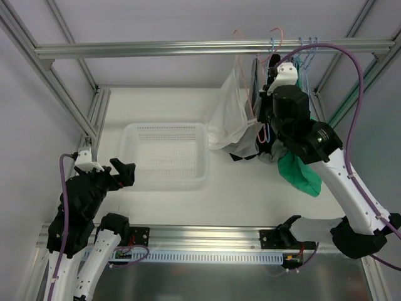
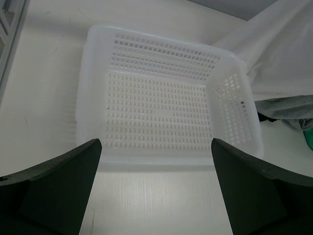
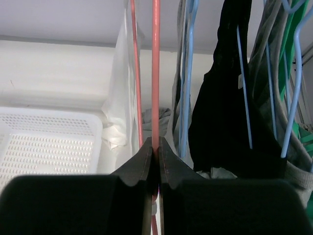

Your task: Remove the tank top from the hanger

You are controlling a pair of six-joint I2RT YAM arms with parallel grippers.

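Observation:
The white tank top [image 1: 229, 116] hangs on a pink wire hanger [image 1: 242, 70] lifted off the top rail, its hem bunched on the table beside the basket. It also shows in the right wrist view [image 3: 120, 98] and at the right edge of the left wrist view [image 2: 279, 58]. My right gripper [image 1: 265, 123] is up among the hanging clothes. In its own view, the right gripper [image 3: 155, 144] is shut on a bar of the pink hanger [image 3: 155, 73]. My left gripper [image 1: 125, 172] is open and empty, low at the near left, and in its own view [image 2: 155, 144] it faces the basket.
A white perforated basket [image 1: 166, 153] sits mid-table and also shows in the left wrist view [image 2: 93, 98]. The metal rail [image 1: 188, 47] carries blue hangers [image 3: 188, 73] with a black garment [image 3: 225, 107], grey cloth and a green garment [image 1: 301, 172] right of the tank top.

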